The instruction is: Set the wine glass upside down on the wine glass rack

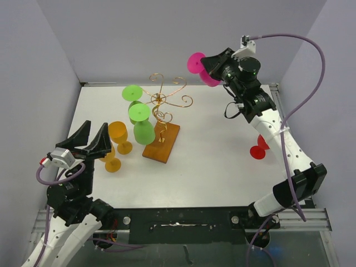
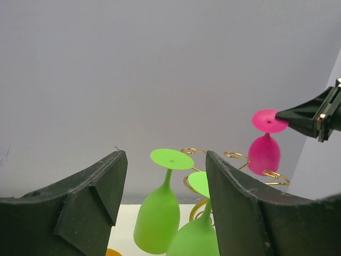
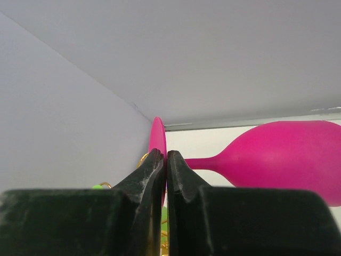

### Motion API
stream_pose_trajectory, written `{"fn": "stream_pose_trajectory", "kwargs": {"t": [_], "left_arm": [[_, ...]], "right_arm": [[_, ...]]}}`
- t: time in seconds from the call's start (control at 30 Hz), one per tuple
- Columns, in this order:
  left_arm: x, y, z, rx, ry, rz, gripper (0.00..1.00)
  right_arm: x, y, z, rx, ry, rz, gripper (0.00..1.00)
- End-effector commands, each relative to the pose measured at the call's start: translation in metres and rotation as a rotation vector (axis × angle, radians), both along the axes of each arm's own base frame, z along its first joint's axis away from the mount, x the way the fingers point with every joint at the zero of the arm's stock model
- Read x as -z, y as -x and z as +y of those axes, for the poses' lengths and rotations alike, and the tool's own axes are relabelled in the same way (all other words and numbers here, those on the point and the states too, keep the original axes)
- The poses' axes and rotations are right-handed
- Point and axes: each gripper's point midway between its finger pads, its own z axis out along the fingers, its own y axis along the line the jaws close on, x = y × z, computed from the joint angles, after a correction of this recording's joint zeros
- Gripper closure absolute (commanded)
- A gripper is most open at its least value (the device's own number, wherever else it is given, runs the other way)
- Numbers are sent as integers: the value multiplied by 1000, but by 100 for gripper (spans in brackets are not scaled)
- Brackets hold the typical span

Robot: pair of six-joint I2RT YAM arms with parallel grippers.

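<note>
Grey walls [image 1: 167, 33] on three sides, white table [image 1: 222, 161] below me. The wine glass rack [image 1: 162, 144] stands left of centre w/ its wooden base on the tabletop and its gold wire scrolls spreading from the post. Two green wine glasses [image 1: 139, 113] hang from it on the left side, feet up and bowls down.

My right gripper [image 3: 165, 160] is up in the air toward the far-right corner, fingers pressed together on the flat foot of the pink wine glass [image 3: 287, 160], pinching the disc at its rim. In the left wrist view that glass [image 2: 264, 153] hangs foot up, bowl down, just beside the rack's right-hand scrolls. Can't tell if the bowl touches the wire.

My left gripper [image 1: 95, 127] hovers over the near-left of the table, fingers spread wide w/ nothing between them, pointed toward the rack. Two orange wine glasses [image 1: 118, 133] stand on the table just beside it. A red wine glass [image 1: 258, 150] sits at the right edge, partly hidden behind my right arm
</note>
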Motion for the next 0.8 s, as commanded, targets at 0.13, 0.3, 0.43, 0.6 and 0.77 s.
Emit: {"fn": "stream_pose_trajectory", "kwargs": {"t": [0.13, 0.3, 0.43, 0.6, 0.77], "left_arm": [[-16, 10, -3, 59, 8, -72, 42], [-17, 13, -9, 101, -11, -102, 42], [-13, 11, -9, 105, -8, -91, 42], [-9, 10, -6, 98, 2, -87, 42], [-9, 9, -6, 94, 2, -85, 42]], "right_arm": [[-27, -10, 32, -133, -110, -81, 100], [-19, -19, 47, -169, -118, -78, 100], [-18, -17, 64, -232, -131, -89, 100], [-15, -16, 84, -279, -118, -90, 100], [-12, -13, 98, -313, -97, -64, 100]]}}
